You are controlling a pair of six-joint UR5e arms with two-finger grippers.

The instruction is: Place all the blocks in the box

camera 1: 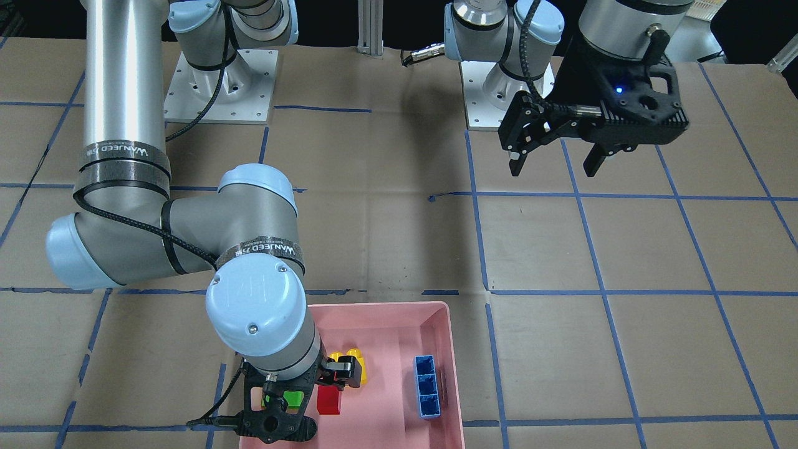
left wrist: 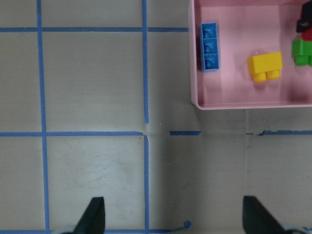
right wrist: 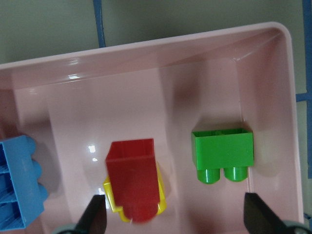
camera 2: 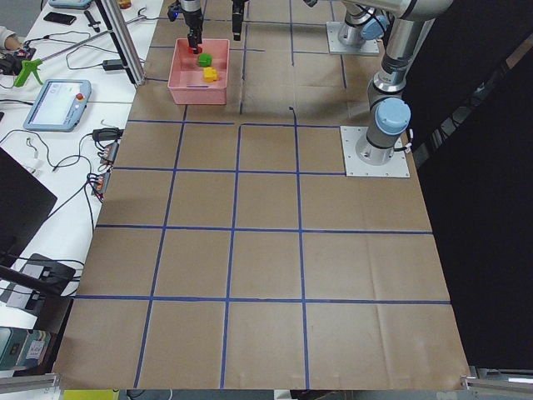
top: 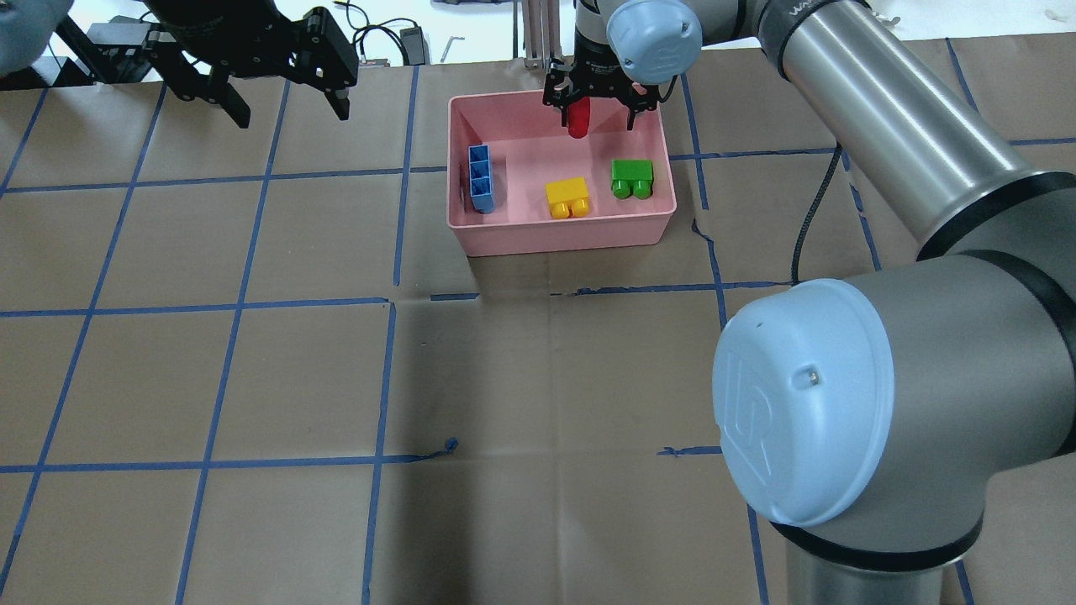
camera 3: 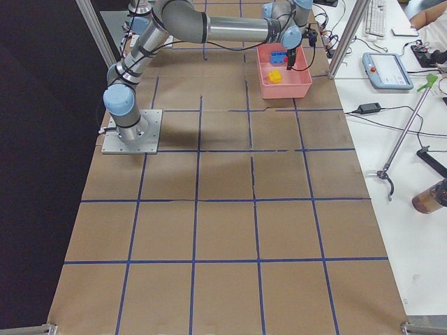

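Pink and shallow, the large square plastic tray [top: 559,238] sits in the upper middle of the overhead view, on the brown paper surface [top: 252,378] gridded with blue tape. We count all four bricks within its walls. The long narrow blue plastic brick [top: 480,178] lies along the tray's left wall. The yellow two-stud plastic brick [top: 567,198] lies on its side near the bottom wall, its studs pointing down the frame. The green two-stud plastic brick [top: 631,178] lies the same way to its right, near the right wall. The small red plastic brick [top: 577,122] shows by the tray's top wall, between the fingers of the right gripper [right wrist: 175,218]. In the right wrist view we see those fingertips spread wide at the lower corners of the frame, touching nothing. The red brick is in the lower middle there, overlapping the yellow one; whether it rests on the tray floor we cannot tell. The left gripper [top: 292,118] hangs at the upper left of the overhead view, well apart from the tray, its fingers spread wide and holding nothing.
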